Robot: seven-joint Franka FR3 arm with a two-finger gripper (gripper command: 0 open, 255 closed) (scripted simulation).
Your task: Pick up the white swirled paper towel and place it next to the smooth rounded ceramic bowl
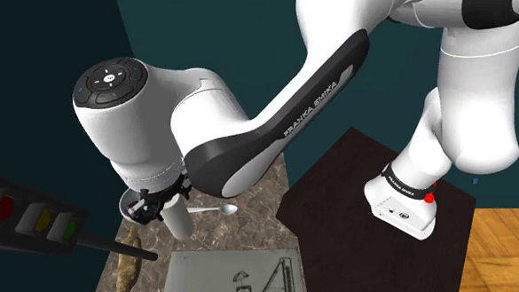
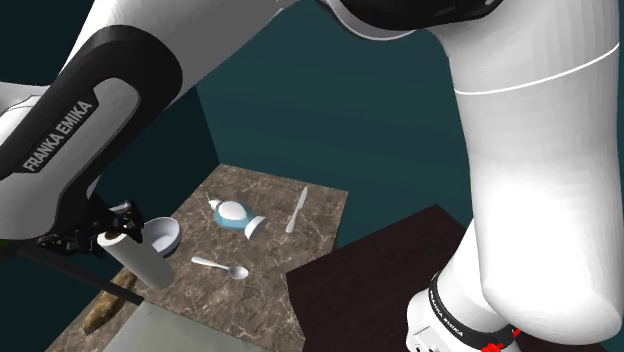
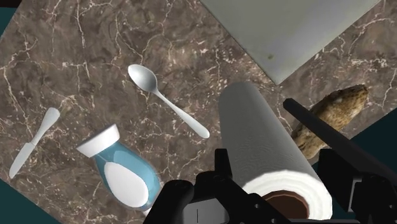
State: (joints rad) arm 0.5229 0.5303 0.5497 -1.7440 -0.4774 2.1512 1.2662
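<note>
My gripper (image 3: 280,184) is shut on the white paper towel roll (image 3: 267,143); one finger (image 3: 222,167) presses each side of it. The roll (image 2: 140,258) hangs tilted above the marble counter, close to the rounded bowl (image 2: 162,236), which is white inside and out. In the second exterior view the gripper (image 2: 100,238) is at the roll's upper end, to the view's left of the bowl. The shoulder view has the roll (image 1: 176,219) pointing down from the gripper (image 1: 154,204), under the arm's big joint.
On the counter (image 2: 320,200) lie a white spoon (image 2: 222,266), a knife (image 2: 297,210), a toppled blue and white bottle (image 2: 235,215) and a brown lump (image 2: 105,310). A grey sink panel (image 1: 235,273) adjoins. A black bar with coloured lamps (image 1: 33,220) crosses near the gripper.
</note>
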